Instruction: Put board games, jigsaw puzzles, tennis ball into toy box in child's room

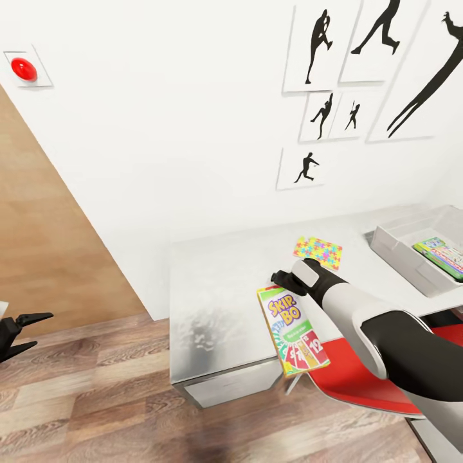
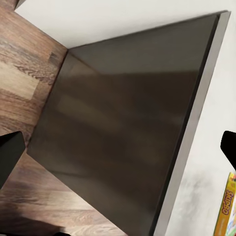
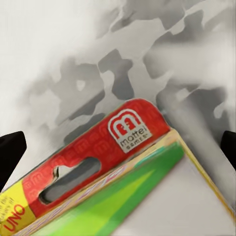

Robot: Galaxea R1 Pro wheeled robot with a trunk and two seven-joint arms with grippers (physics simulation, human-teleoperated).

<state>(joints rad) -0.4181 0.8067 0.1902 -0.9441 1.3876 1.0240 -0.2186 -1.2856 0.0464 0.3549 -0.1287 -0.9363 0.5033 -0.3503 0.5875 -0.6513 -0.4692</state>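
Observation:
The SKIP-BO board game [image 1: 292, 329] lies on the pale table [image 1: 218, 289], its near end hanging over the front edge. My right gripper [image 1: 283, 279] hovers at the box's far end. In the right wrist view the gripper [image 3: 123, 143] is open, and the red end of the box [image 3: 129, 132] lies between its fingers. One jigsaw puzzle [image 1: 317, 251] lies just behind. At the right, the toy box [image 1: 397, 239] holds a green-edged board game [image 1: 442, 255]. My left gripper [image 1: 40, 329] hangs open over the floor. The tennis ball and the bed are out of view.
A red chair [image 1: 360, 376] is tucked under the table beneath my right arm. Wood-plank floor [image 1: 96, 399] spreads left of the table, whose dark end panel [image 2: 123, 128] faces my left gripper [image 2: 118, 147]. A wooden panel [image 1: 45, 244] stands at the left wall.

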